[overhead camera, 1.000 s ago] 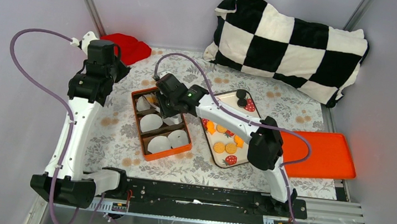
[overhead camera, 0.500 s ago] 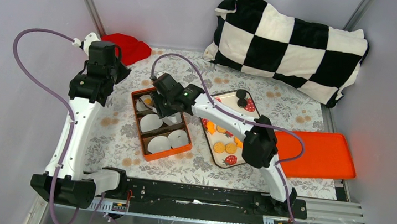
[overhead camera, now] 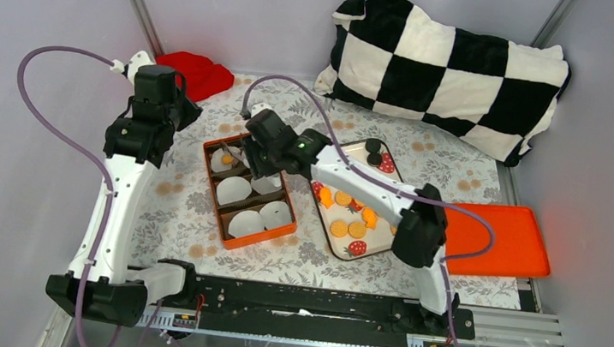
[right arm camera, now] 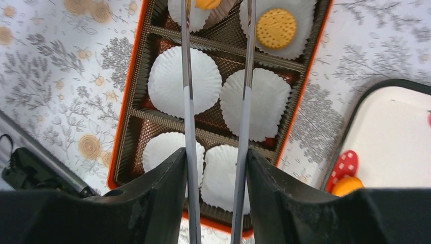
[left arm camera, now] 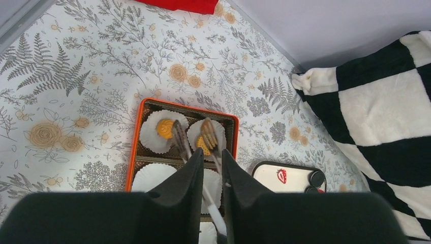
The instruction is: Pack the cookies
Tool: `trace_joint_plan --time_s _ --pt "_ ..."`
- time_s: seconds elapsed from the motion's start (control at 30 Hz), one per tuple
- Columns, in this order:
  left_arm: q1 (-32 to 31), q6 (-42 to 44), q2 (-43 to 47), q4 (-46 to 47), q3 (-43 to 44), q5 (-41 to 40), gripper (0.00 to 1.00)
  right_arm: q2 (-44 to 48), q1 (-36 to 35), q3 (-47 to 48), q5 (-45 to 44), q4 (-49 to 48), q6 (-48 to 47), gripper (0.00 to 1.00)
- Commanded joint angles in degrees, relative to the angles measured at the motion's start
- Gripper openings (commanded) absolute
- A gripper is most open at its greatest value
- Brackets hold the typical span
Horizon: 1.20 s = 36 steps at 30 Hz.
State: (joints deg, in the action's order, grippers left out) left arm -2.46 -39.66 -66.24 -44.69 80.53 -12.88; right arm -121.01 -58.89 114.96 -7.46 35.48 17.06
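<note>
An orange box (overhead camera: 214, 220) holds several white paper cups (right arm camera: 184, 81). A round golden cookie (right arm camera: 276, 28) lies in its far right cup and an orange piece (right arm camera: 208, 3) in the far left cup. My right gripper (right arm camera: 216, 157) is part open, holding grey tongs (right arm camera: 185, 76), whose spread tips reach over those far cups. More golden cookies (overhead camera: 338, 228), orange pieces (overhead camera: 326, 197) and black cookies (overhead camera: 373, 146) lie on the white strawberry tray (overhead camera: 355, 159). My left gripper (left arm camera: 209, 168) is shut and empty, held high left of the box (left arm camera: 133, 147).
A checkered pillow (overhead camera: 448, 63) lies at the back right and a red cloth (overhead camera: 198, 72) at the back left. A flat orange lid (overhead camera: 495, 236) rests right of the tray. Purple cables arc over both arms.
My right gripper with the tongs moved slightly left over the box's far end, then back to the right. The left arm has not moved.
</note>
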Motion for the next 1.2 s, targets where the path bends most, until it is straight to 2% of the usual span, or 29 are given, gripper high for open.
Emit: trace_joint_plan --time_s 0.0,0.13,0.33,0.5,0.7,0.93,1.17 --pt "0.61 1.26 1.76 2.29 -1.06 0.99 0.24 13.41 -0.41 -2.92 -5.20 -3.00 -1.48 0.50" --pt "0.61 1.04 1.58 3.41 -2.38 3.35 0.24 19.92 -0.43 -9.77 -11.00 -1.42 -1.39 0.50" --pt "0.61 0.17 0.27 5.75 -4.33 8.69 0.24 31.46 -0.43 -27.13 -19.18 0.57 2.86 0.50" --pt "0.60 -0.39 -0.52 6.64 -5.49 10.43 0.23 39.95 -0.43 -39.30 -18.39 2.48 8.25 0.49" --pt "0.53 -1.27 -1.40 7.39 -6.35 13.32 0.23 48.15 -0.56 -48.49 -15.43 5.63 14.93 0.45" --pt "0.44 -1.77 -0.27 7.49 -7.38 14.79 0.23 58.20 -0.78 -54.26 -16.93 14.19 21.15 0.46" --pt "0.44 -2.61 -0.42 7.97 -7.99 16.62 0.23 61.42 -1.77 -59.03 -12.41 16.15 24.99 0.45"
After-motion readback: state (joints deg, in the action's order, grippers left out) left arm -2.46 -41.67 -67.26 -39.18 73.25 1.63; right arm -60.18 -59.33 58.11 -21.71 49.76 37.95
